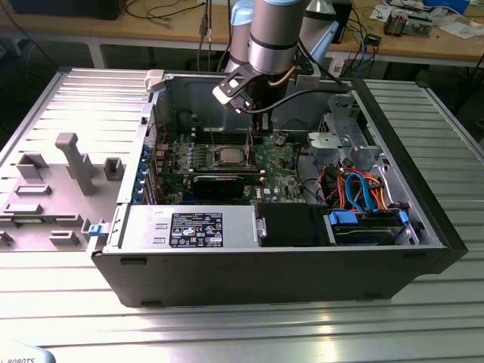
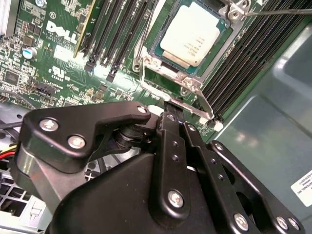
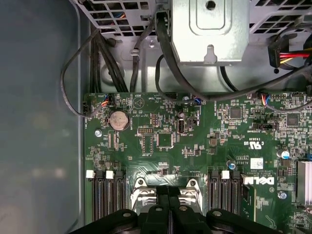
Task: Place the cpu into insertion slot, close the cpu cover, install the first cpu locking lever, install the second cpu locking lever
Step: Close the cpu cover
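Robot hand (image 2: 167, 104) near cover (image 2: 188, 81) edge.
The hand is pinched together; cpu (image 2: 192, 34) is seated with cover open; white lettering is printed on board (image 2: 58, 56).

Noting the cpu (image 2: 192, 33): small flat square, silver-grey top, green edge showing round it. I read it as seated flat in the insertion slot (image 2: 147, 59), square to the rim. The slot sits on the green board (image 2: 58, 63), between two banks of long memory slots (image 2: 122, 29). Noting the cpu cover (image 2: 176, 75): thin silver frame, standing up open beside the cpu, metal top uncovered. One locking lever (image 2: 278, 10), a thin bright rod, runs off from a corner of the slot across the memory slots. Latched or free, I cannot tell.
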Tool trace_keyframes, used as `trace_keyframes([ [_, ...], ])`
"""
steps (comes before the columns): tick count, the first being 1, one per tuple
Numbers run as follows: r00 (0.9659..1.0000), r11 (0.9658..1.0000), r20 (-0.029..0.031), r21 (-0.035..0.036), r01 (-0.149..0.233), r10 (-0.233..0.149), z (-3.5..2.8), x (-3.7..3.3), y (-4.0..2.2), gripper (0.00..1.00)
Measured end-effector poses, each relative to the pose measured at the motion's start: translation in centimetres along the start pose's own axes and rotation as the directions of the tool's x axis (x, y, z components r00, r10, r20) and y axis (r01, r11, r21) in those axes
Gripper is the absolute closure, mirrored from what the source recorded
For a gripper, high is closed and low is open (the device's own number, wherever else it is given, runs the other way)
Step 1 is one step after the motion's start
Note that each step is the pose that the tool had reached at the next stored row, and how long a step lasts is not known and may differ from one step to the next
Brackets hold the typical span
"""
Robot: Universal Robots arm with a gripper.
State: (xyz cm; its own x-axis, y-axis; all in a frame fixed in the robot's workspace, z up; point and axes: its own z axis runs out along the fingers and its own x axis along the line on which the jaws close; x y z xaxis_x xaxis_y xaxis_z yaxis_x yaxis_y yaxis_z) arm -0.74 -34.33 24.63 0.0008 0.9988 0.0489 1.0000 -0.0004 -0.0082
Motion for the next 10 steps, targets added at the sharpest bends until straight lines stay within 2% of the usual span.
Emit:
trace_keyframes([
  [10,1.0000,1.0000,0.0001,0.0001,0.000,0.000,0.01,0.00,-1.04,0.89],
])
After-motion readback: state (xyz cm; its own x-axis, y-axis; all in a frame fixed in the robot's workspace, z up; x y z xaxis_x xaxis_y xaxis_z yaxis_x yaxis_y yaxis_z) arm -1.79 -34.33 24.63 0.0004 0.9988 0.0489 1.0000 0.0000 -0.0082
